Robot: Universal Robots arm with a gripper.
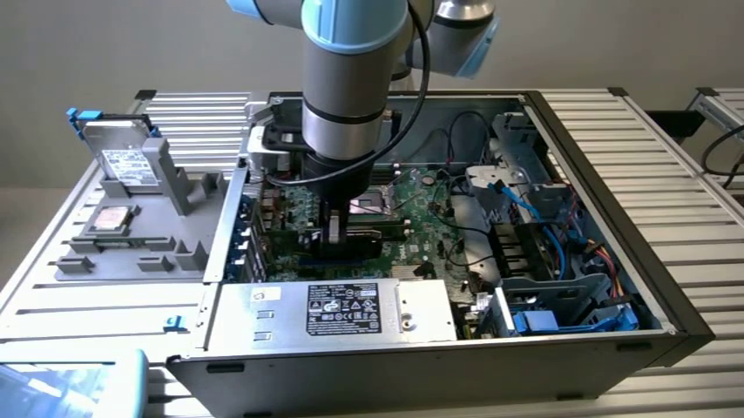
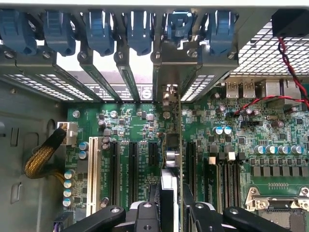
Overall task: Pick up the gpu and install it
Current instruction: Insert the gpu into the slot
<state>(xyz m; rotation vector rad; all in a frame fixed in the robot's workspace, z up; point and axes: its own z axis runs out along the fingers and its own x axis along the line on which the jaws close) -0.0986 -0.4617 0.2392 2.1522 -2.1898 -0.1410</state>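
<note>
Black fingers of the gripper sit closest to the wrist camera, clenched on the gpu, which is seen edge-on as a thin upright card. Its lower edge hangs just above the expansion slots of the green motherboard; whether it touches a slot I cannot tell. Its silvery end bracket stands against the rear wall of the case, among the slot covers and under a row of blue clips.

In the exterior view, starting at nine o'clock, a grey tray lies beside the case. A silver hard drive with a white label stands upright in it, toward ten o'clock.

Just beside the tray is the open computer case. The arm comes down from twelve o'clock into its middle, and the gripper is low over the motherboard, near the case wall on the nine o'clock side. At six o'clock, along the case's near edge, lies the silver power supply with a black-and-white label.

Toward three and four o'clock, blue cables run down to a grey drive cage.
</note>
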